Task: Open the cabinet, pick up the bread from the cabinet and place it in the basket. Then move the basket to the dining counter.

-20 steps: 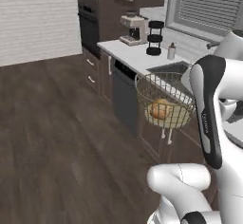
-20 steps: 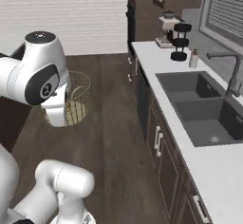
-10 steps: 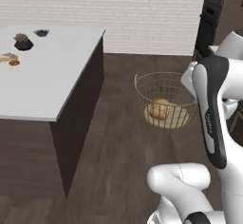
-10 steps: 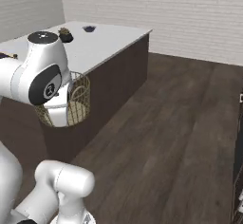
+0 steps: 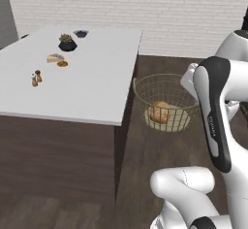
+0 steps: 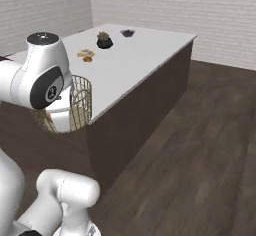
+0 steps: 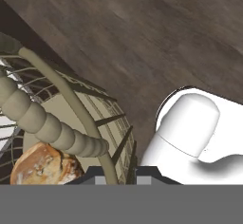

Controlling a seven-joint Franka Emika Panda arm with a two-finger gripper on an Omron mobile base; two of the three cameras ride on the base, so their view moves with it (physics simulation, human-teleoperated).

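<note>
The whole scene had changed from a second before: the sink and coffee machine of the kitchen worktop were gone and the base views now faced the dining counter, so the base had driven and turned, not the things. The long white desk (image 5: pixel 82 77) filled the left of the left base view, with a dark bowl (image 5: pixel 67 44), a second small bowl (image 5: pixel 81 33) and 2 small shakers (image 5: pixel 35 78) on it; the wood floor (image 6: pixel 200 150) ran along its dark side.

The basket (image 5: pixel 164 102) hung above the floor just beside the desk's near corner, not yet over the top. It kept the same place relative to the arm as before, so it was being carried. The bread (image 5: pixel 161 111) lay inside it on the beige base, and showed golden-brown through the wire in the hand view (image 7: pixel 40 163).

The gripper (image 7: pixel 118 173) was clamped on the basket's rim, the wire running down between its 2 tips. In my judgement the cabinet, pick and drop steps were done; what remained was lifting the basket over the desk edge and setting it down clear of the bowls.
</note>
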